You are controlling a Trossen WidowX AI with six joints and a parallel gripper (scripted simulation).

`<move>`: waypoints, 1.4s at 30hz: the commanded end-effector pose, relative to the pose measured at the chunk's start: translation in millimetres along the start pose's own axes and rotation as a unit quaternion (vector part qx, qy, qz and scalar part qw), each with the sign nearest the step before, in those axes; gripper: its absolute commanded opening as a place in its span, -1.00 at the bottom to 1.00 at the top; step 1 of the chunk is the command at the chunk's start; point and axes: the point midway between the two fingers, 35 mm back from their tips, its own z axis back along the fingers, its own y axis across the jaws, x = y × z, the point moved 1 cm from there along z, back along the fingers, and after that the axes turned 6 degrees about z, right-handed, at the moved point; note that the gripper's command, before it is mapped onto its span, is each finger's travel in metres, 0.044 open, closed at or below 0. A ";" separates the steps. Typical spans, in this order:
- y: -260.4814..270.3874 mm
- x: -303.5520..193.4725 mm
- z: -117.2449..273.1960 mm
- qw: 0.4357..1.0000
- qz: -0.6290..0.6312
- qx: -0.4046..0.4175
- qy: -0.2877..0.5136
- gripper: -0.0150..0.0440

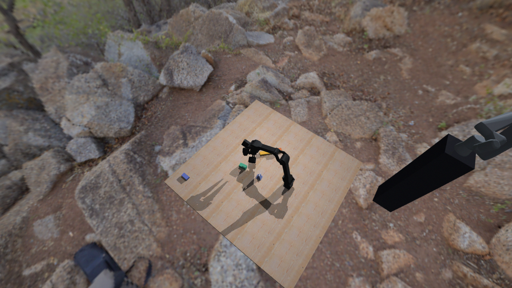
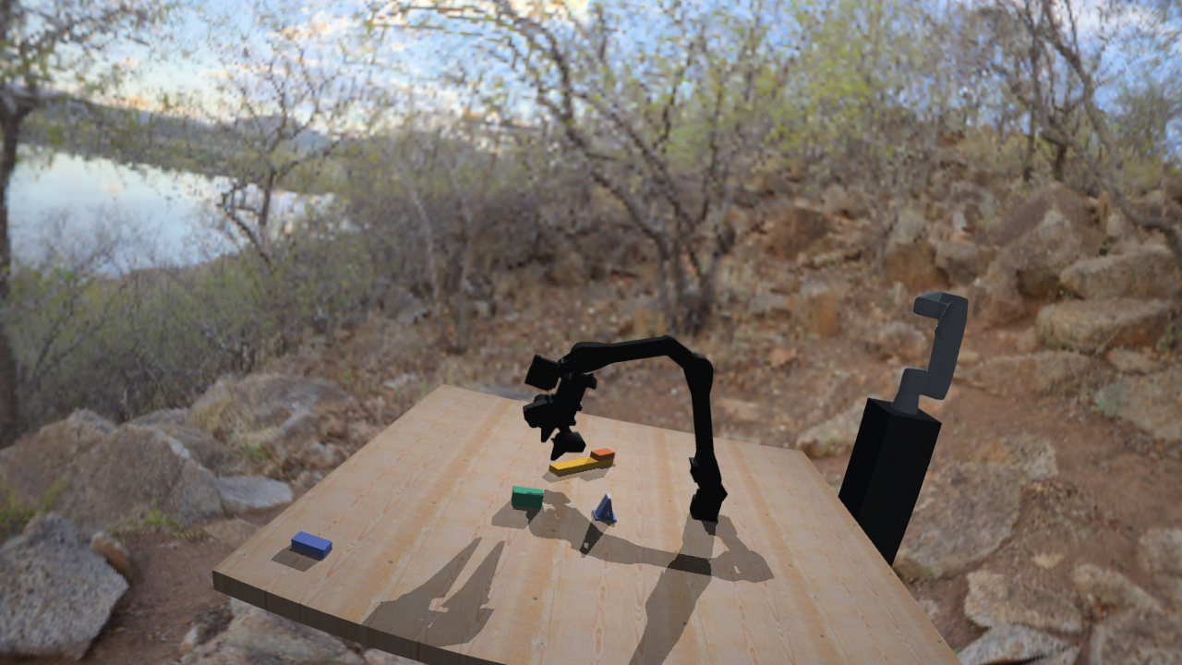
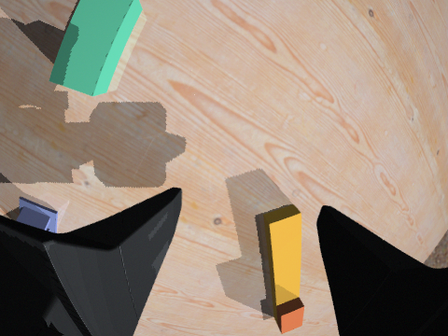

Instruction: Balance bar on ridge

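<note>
A wooden table point(image 2: 463, 595) stands on rocky ground, a black arm point(image 2: 698, 413) arching over its middle. The gripper point(image 3: 249, 268) hangs above the board with its jaws apart, grasping nothing. The yellow bar point(image 3: 286, 258) with an orange end lies flat on the table between the fingers in the wrist view, toward 5 o'clock. A green block point(image 3: 96, 37) sits at 10 o'clock. The small blue ridge point(image 2: 604, 509) stands about as near to the bar as to the arm's base.
</note>
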 end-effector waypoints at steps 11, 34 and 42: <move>-40.6 -48.6 -10.6 0.997 0.057 0.049 0.016 0.58; -88.2 -145.9 -19.8 0.981 0.144 0.131 -0.006 0.58; -89.4 -156.5 -30.9 0.978 0.152 0.138 -0.012 0.58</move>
